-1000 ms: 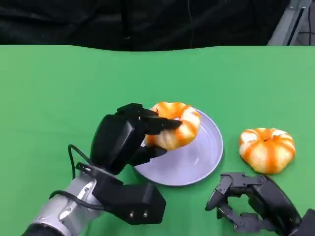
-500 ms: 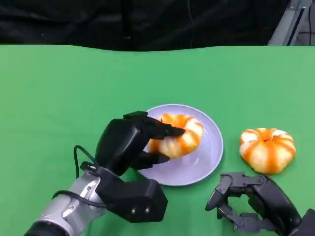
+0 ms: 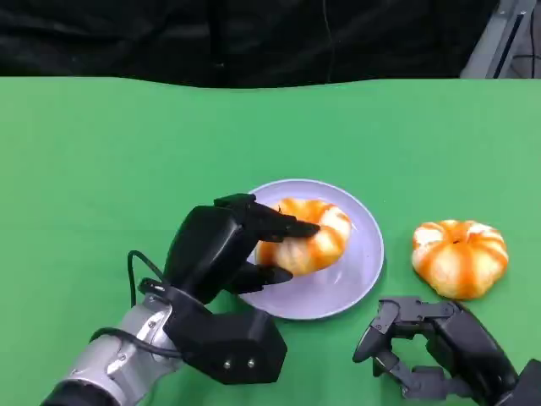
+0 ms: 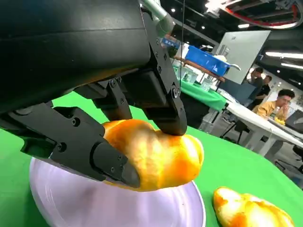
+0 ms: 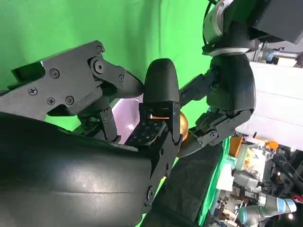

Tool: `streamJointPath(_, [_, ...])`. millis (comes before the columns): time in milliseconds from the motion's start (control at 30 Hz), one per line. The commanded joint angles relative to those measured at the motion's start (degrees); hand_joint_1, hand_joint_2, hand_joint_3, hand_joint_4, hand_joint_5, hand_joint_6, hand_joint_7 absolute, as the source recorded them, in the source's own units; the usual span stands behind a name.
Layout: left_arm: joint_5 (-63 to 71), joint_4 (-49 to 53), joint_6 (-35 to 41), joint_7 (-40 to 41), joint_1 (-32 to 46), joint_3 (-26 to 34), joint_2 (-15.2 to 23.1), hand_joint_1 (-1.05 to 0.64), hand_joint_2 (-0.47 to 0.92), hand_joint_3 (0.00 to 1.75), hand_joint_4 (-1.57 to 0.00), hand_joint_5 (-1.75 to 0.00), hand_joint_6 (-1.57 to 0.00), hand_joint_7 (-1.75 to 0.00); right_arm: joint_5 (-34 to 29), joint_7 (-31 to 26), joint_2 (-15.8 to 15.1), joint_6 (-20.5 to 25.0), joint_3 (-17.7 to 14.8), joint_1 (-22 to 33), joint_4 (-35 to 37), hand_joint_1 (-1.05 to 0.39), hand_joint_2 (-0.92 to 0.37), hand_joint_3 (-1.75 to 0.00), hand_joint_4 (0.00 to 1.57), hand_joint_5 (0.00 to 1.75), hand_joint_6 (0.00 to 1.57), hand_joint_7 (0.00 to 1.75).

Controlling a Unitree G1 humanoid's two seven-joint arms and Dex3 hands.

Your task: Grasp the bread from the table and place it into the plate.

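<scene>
A green cloth (image 3: 101, 152) is covering the table, running back to a black curtain (image 3: 169, 38) that is hanging behind it. Beyond the far edge, a second green-topped table (image 4: 203, 94) is carrying a blue bin (image 4: 204, 59), and a large pale board (image 4: 241, 52) is standing behind that. Further off, people (image 4: 277, 101) are sitting and standing around a white desk (image 4: 265, 127) under strip lights.

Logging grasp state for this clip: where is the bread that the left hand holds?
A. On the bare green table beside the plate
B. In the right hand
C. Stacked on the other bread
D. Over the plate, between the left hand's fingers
D: the left hand grips the bread over the plate; the wrist view shows fingers clamping it.
</scene>
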Motion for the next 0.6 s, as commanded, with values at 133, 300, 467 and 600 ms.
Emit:
streamJointPath(133, [-0.34,0.51,-0.44,-0.86,-0.7,0.26,0.66,-0.07,0.92,0.01,-0.89,-0.74,-1.24,0.0,0.09,-0.35,-0.69,-1.39,-0.52,-0.46,0.77,-0.15,-0.71,-0.8,0.75,1.6,0.85,1.1])
streamJointPath(300, [-0.55,0.33,-0.31,-1.47,-0.57,0.41,0.65,-0.07,0.92,0.01,-0.84,-0.84,-1.24,0.0,0.7,0.02,-0.58,-0.99,-0.48,-0.32,0.71,-0.15,-0.71,-0.79,0.75,1.6,0.85,1.09])
streamJointPath(467, [-0.74,0.57,-0.19,-2.11,-0.57,0.54,0.65,-0.08,0.92,0.02,-0.82,-0.88,-1.24,0.0,0.56,0.02,-0.68,-1.34,-0.46,-0.4,0.89,-0.15,-0.72,-0.78,0.75,1.58,0.85,1.08])
streamJointPath(600, [-0.54,0.83,-0.07,-1.99,-0.72,0.6,0.64,-0.08,0.92,0.02,-0.81,-0.89,-1.24,0.0,0.54,0.06,-0.64,-2.33,-0.51,-0.87,1.78,-0.15,-0.72,-0.78,0.75,1.59,0.85,1.08])
